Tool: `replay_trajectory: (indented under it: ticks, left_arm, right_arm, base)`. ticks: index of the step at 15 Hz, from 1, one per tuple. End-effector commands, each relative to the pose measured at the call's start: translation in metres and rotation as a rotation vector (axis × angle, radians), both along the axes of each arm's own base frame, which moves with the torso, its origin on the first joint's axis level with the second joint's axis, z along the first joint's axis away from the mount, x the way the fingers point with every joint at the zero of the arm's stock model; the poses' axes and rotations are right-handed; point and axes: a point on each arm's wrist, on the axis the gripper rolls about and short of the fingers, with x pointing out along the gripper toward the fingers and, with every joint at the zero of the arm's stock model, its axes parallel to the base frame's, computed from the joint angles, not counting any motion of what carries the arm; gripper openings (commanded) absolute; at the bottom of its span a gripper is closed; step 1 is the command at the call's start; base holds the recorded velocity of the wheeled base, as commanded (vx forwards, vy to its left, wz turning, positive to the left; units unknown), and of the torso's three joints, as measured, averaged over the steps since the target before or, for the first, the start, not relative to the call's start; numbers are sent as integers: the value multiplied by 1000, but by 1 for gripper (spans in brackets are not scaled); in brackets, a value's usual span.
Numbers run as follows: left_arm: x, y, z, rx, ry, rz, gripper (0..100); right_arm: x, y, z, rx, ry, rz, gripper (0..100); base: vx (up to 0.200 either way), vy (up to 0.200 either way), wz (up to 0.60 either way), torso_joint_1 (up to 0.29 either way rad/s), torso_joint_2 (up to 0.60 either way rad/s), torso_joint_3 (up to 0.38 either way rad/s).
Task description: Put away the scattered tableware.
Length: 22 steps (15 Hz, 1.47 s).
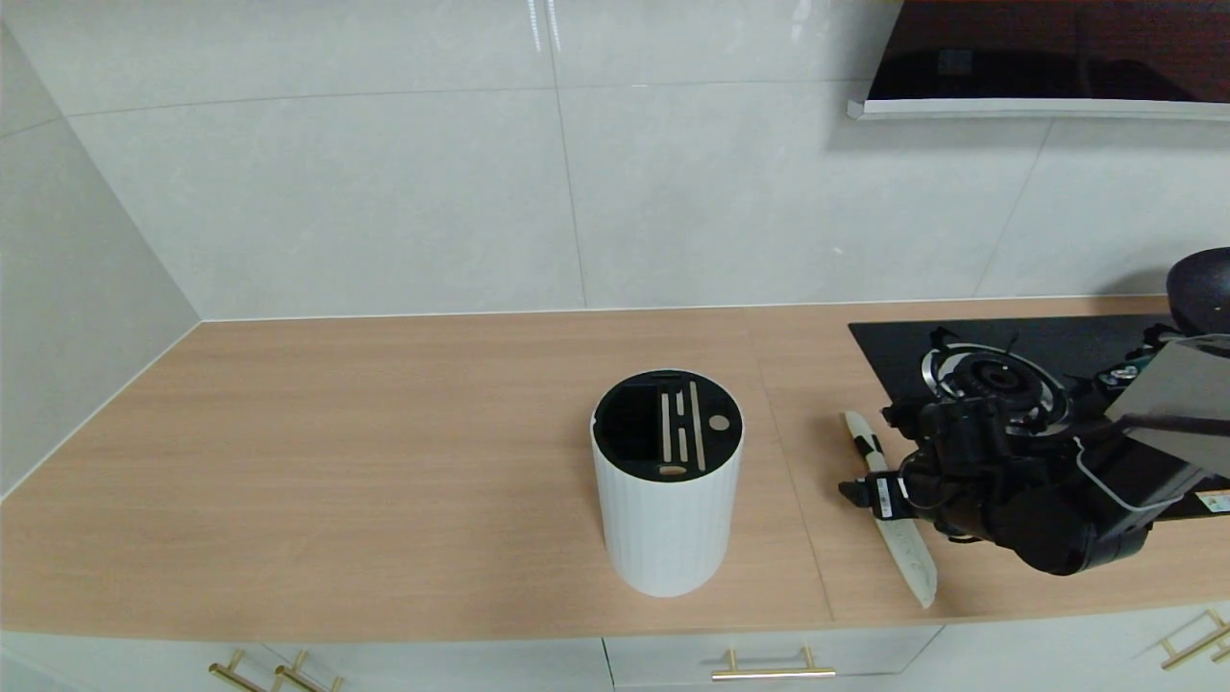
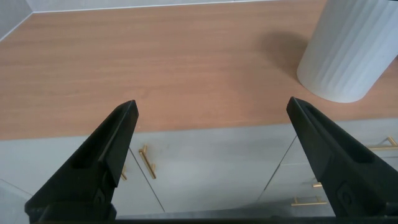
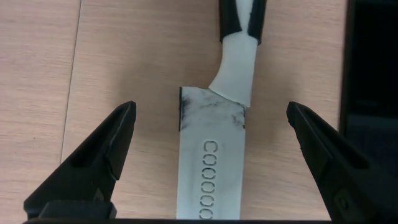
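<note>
Right wrist view, right gripper (image 3: 210, 112) over white knife (image 3: 211, 165) on counter (image 3: 124, 50), jaws spread, left gripper (image 2: 211, 111) jaws spread

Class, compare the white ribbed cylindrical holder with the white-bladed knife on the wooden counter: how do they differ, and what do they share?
The white ribbed cylindrical holder stands upright; the white-bladed knife lies flat. The holder is tall and round; the knife is long and thin. The holder has a black slotted top; the knife has a black-and-white handle. Both are mainly white and rest on the wooden counter.
</note>
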Motion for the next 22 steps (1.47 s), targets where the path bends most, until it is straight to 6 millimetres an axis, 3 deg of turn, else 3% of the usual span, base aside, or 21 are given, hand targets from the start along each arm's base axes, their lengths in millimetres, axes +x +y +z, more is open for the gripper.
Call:
replay_trajectory:
  ticks: [1,11,12,22]
  left_arm:
    - [0,0,0,0,0,0,100]
    - [0,0,0,0,0,0,100]
    - [0,0,0,0,0,0,100]
    - [0,0,0,0,0,0,100]
  right_arm:
    - [1,0,-3,-1,6,0,100]
    - [5,1,-13,2,26,-8,100]
    - [5,1,-14,3,29,-9,0]
    - [7,2,-17,-5,8,-25,0]
  base:
    - [0,0,0,0,0,0]
    - [0,0,0,0,0,0]
    - [0,0,0,0,0,0]
    - [0,0,0,0,0,0]
